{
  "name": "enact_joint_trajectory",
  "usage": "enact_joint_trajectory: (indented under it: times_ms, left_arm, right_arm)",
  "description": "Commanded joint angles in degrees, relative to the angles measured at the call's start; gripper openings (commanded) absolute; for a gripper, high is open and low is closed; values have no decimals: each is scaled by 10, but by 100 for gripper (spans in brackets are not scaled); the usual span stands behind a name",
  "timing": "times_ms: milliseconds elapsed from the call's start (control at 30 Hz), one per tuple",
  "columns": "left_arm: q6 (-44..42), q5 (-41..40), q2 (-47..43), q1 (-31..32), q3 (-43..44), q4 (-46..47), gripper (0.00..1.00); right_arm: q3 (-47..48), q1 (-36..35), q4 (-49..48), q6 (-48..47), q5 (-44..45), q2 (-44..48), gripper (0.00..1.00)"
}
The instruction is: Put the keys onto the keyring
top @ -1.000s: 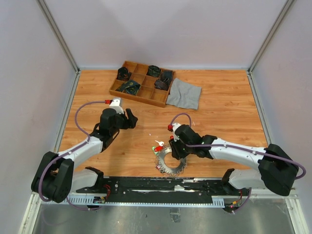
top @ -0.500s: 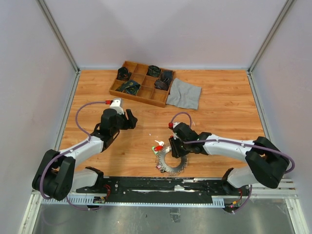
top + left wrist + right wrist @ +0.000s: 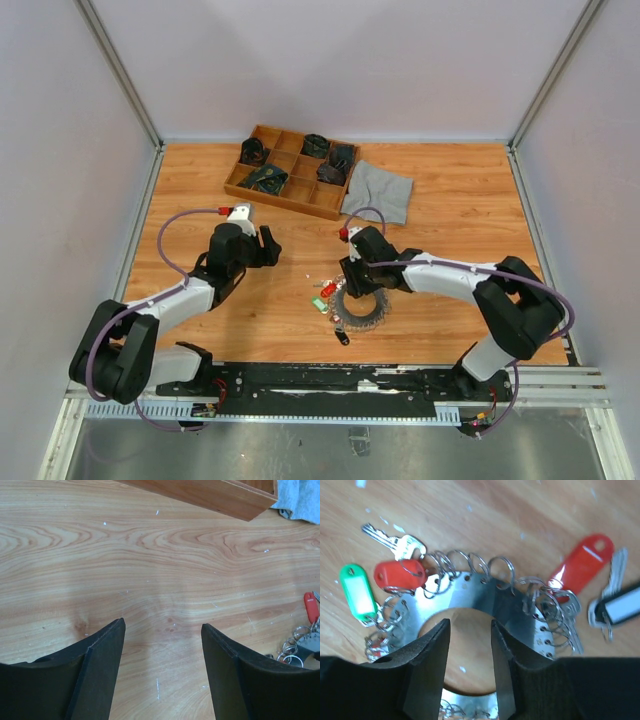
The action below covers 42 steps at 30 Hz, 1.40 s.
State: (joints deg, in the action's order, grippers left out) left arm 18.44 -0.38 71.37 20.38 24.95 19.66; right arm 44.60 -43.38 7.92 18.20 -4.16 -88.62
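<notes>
The keyring (image 3: 360,307) is a flat metal disc with a round hole and small split rings all round its rim; it also shows in the right wrist view (image 3: 470,592). My right gripper (image 3: 352,280) is open, with both fingertips (image 3: 439,635) down inside the disc's hole (image 3: 470,625) and nothing between them. A silver key (image 3: 395,542) with a red tag (image 3: 400,572), a green tag (image 3: 357,594) and another red tag (image 3: 580,562) hang on the rim. My left gripper (image 3: 268,245) is open and empty over bare wood (image 3: 162,626).
A wooden compartment tray (image 3: 290,168) with dark items stands at the back, and a grey cloth (image 3: 378,192) lies beside it. A small dark tag (image 3: 342,338) lies just in front of the keyring. A black-and-white tag (image 3: 620,607) lies at the disc's right.
My right gripper has moved away from the arm bases and slightly left, and the keyring has slid with it. A small dark tag stays behind. The left arm has barely moved.
</notes>
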Motion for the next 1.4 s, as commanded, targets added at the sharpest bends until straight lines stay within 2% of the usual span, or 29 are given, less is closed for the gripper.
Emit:
enact_joint_trajectory:
  times_ms: [0, 333, 733, 833, 1000, 1133, 1367]
  left_arm:
    - [-7, -9, 3, -4, 2, 18, 67]
    - [-4, -4, 11, -4, 3, 19, 67]
    - [-3, -4, 11, -4, 4, 18, 67]
    - [-4, -4, 12, -4, 4, 18, 67]
    - [-4, -6, 12, -4, 4, 18, 67]
    - [-3, -8, 13, -4, 3, 18, 67]
    - [-2, -7, 18, -4, 2, 21, 67]
  right_arm:
    - [19, 6, -20, -74, -55, -61, 40]
    - [24, -22, -46, -143, -212, -70, 37]
    - [-8, -67, 33, -172, -291, -33, 33]
    - [-11, -67, 47, -178, -269, -4, 36]
    - [-3, -50, 39, -169, -168, 56, 43]
    - [-18, -37, 32, -165, -103, 98, 45]
    - [-12, -42, 22, -121, -112, 94, 41]
